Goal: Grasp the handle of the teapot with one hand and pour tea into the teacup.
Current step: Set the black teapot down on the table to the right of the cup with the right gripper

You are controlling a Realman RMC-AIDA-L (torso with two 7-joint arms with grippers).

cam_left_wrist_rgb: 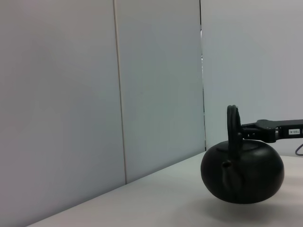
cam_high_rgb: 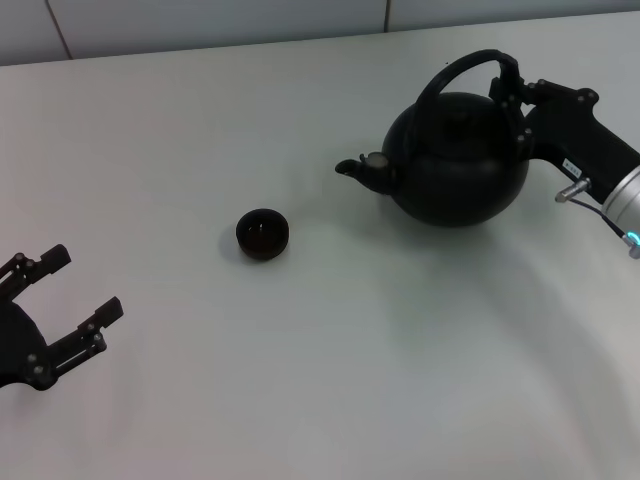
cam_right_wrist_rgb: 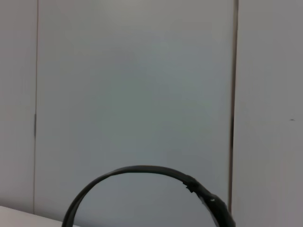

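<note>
The round black teapot (cam_high_rgb: 457, 160) is at the right, spout toward the left, and in the left wrist view the teapot (cam_left_wrist_rgb: 242, 172) hangs just above the white table. My right gripper (cam_high_rgb: 512, 92) comes in from the right and is shut on the arched handle (cam_high_rgb: 455, 70), near its right end. From the side the handle (cam_left_wrist_rgb: 232, 125) stands upright, and its arc (cam_right_wrist_rgb: 142, 171) fills the bottom of the right wrist view. The small black teacup (cam_high_rgb: 262, 234) sits on the table, left of the spout and apart from it. My left gripper (cam_high_rgb: 62, 300) rests open at the lower left, holding nothing.
The white table (cam_high_rgb: 330, 350) stretches across the head view, with a pale panelled wall (cam_left_wrist_rgb: 94, 94) along its far edge. Bare tabletop lies between the teacup and the teapot.
</note>
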